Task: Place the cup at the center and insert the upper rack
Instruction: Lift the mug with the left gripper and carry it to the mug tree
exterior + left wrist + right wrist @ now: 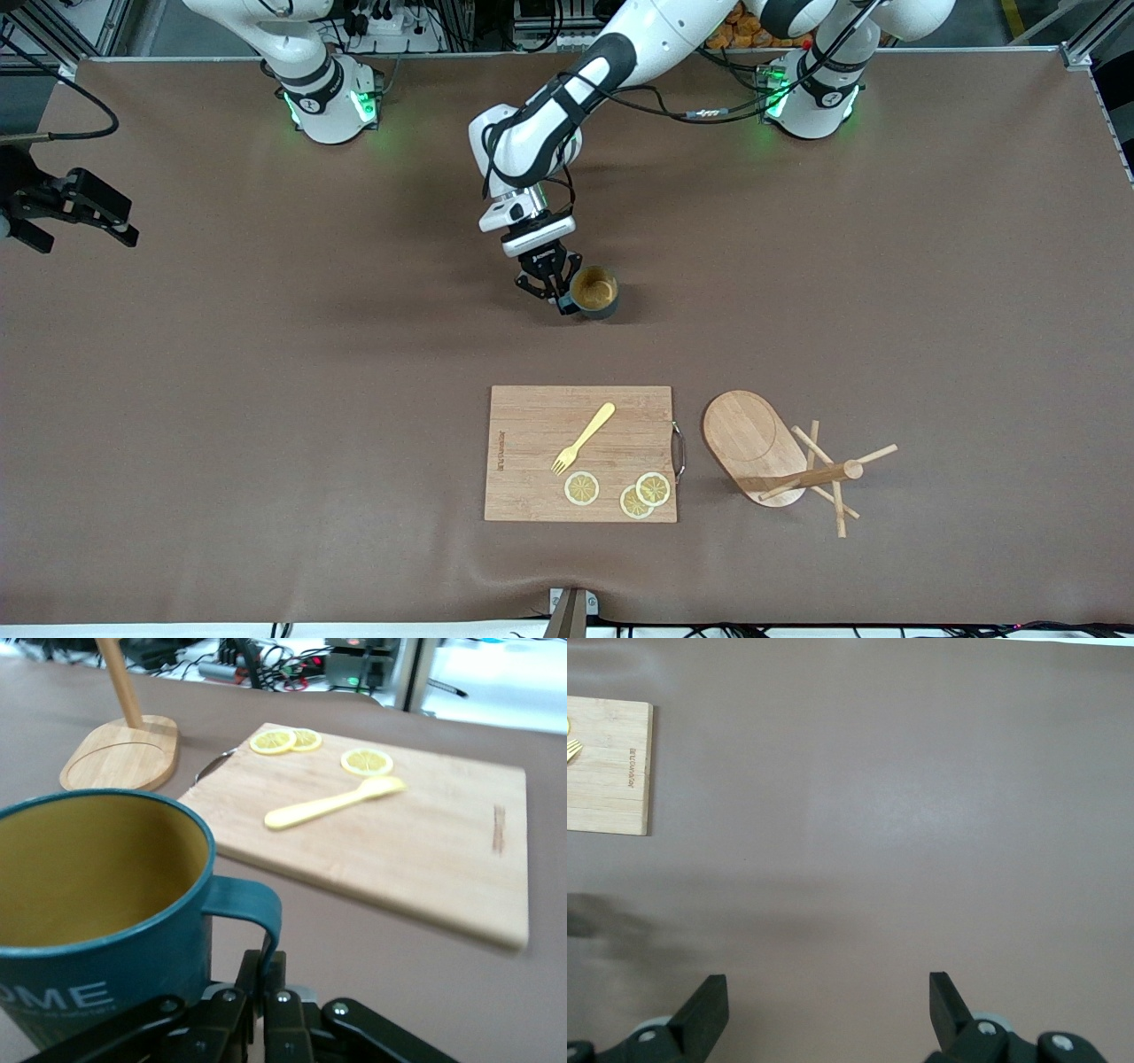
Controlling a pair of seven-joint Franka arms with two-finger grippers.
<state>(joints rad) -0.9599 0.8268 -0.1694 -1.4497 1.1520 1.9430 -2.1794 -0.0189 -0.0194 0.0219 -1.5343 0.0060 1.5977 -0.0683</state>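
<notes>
The dark teal cup [595,292] with its mustard-yellow inside is held above the brown covering at the middle of the table. My left gripper [558,297] is shut on its loop handle [252,904], the fingers [282,979] pinching the handle's thin wall beside the cup [97,904]. The bamboo upper rack [749,443] stands upright, nearer to the front camera than the cup. Its post [811,478] and thin pegs rise from the oval base [120,753]. My right gripper [89,213] waits open over bare covering at the right arm's end, with nothing between its fingers [709,1010].
A rectangular wooden cutting board [580,452] lies beside the rack, toward the right arm's end. On it lie a yellow fork [585,437] and three lemon slices [582,487]. A metal handle [679,450] sticks out on the board's side facing the rack.
</notes>
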